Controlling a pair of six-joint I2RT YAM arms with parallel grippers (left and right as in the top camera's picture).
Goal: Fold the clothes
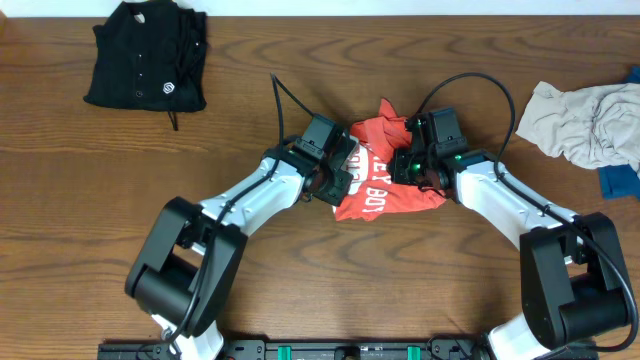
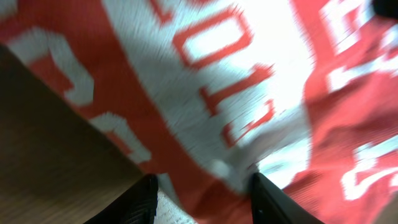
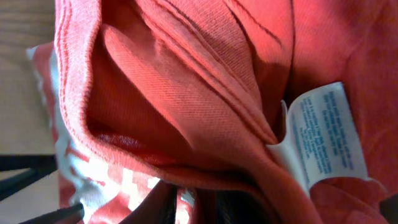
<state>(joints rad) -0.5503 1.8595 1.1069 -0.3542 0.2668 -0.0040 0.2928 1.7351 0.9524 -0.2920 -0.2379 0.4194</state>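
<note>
Bunching red T-shirt (image 1: 385,180) mid-frame: left jaws part-spread over its print, right jaws buried in cloth; grips untellable. Seemingly folded already: black shirt (image 1: 147,55), upper left. Remaining: this one, grey heap (image 1: 585,120).

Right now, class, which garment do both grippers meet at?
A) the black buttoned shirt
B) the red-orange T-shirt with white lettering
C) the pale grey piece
B: the overhead view shows the left gripper and the right gripper both at the red-orange T-shirt in the middle of the table. The black shirt lies far left and the pale grey piece far right, both untouched.
</note>
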